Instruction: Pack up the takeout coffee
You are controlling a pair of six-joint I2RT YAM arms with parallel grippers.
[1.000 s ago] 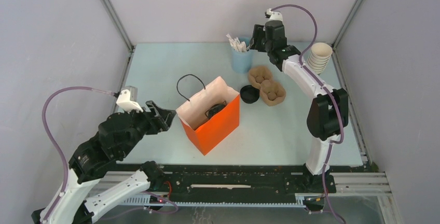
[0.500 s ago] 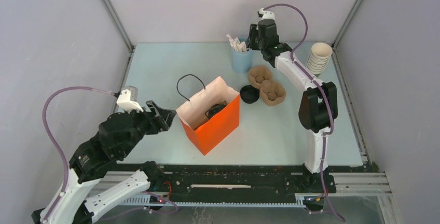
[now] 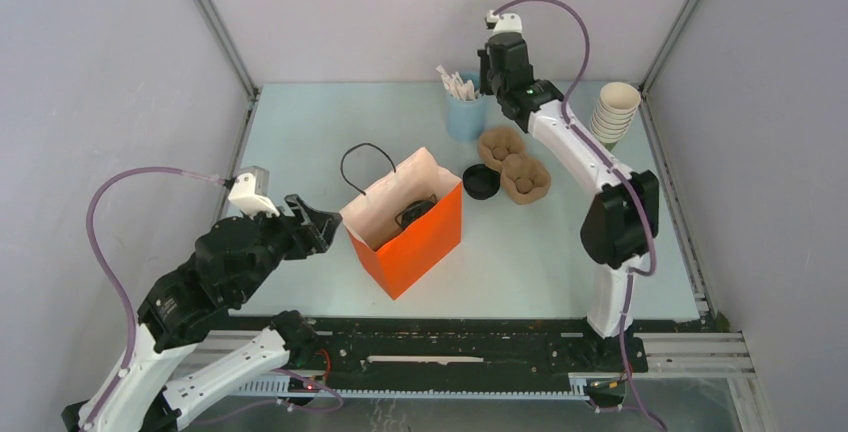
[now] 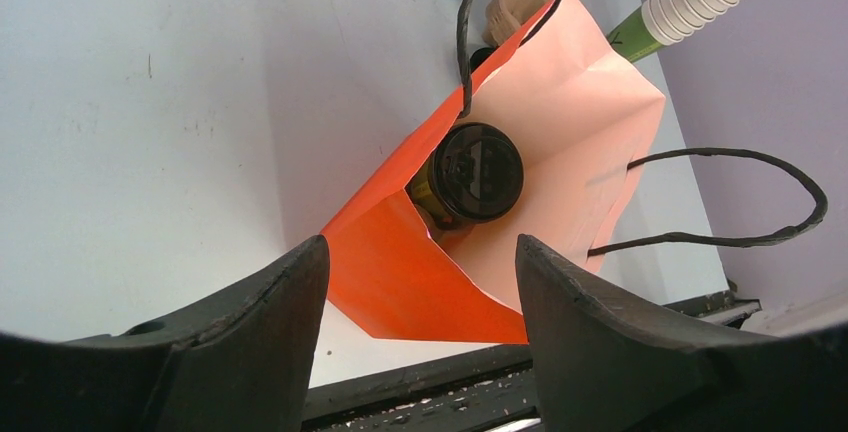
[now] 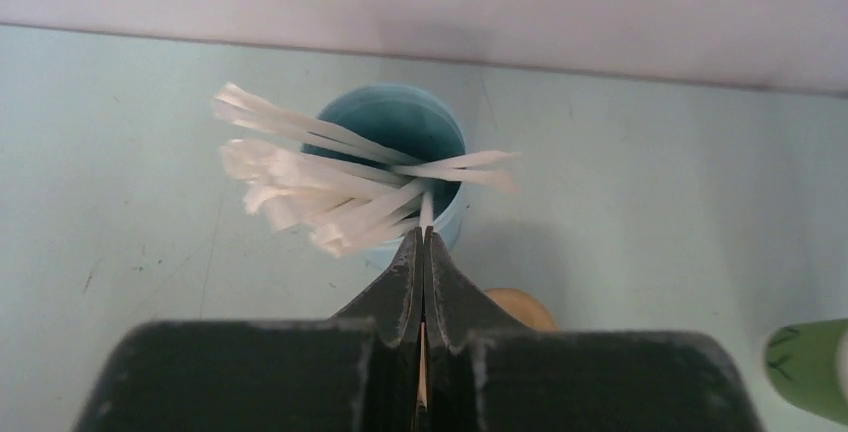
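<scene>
The takeout coffee (image 4: 478,172), a dark cup under a round black lid, lies inside the orange paper bag (image 4: 400,252); from above only its black top (image 3: 415,214) shows in the bag (image 3: 415,242). My left gripper (image 4: 420,252) hangs open just left of the bag (image 3: 318,224), nothing between its fingers. At the back, my right gripper (image 5: 424,237) is over the near rim of the blue cup (image 5: 395,137), shut on one white paper packet (image 5: 426,214) that sticks up from that cup. In the top view this gripper (image 3: 487,80) sits beside the blue cup (image 3: 465,114).
A brown pulp carrier (image 3: 515,164) lies right of the blue cup, with a loose black lid (image 3: 481,182) beside it. A stack of lidless cups (image 3: 613,112) lies at the back right. The bag's black cord handles (image 3: 358,157) stick out. Walls close in on three sides.
My right arm has stayed at the blue cup, and its jaws have closed on a white packet. The left arm and the bag have stayed put.
</scene>
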